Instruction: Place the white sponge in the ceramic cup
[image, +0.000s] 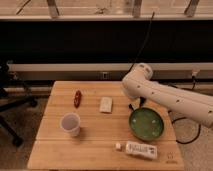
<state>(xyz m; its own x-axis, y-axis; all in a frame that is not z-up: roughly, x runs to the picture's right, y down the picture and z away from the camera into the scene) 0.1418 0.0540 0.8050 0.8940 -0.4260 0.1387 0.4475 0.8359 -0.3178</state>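
Observation:
The white sponge (105, 104) lies flat near the middle of the wooden table (55, 155). The ceramic cup (70, 124) stands upright to its front left, apart from it, and looks empty. My white arm (165, 97) reaches in from the right. My gripper (133, 106) hangs as a pale shape under the arm's bend. It is just right of the sponge, above the green bowl's back rim, and mostly hidden by the arm. It holds nothing that I can see.
A green bowl (146, 123) sits at the right. A white labelled bottle (137, 149) lies at the front right edge. A red object (77, 98) lies at the back left. An office chair (10, 100) stands left of the table. A dark wall runs behind.

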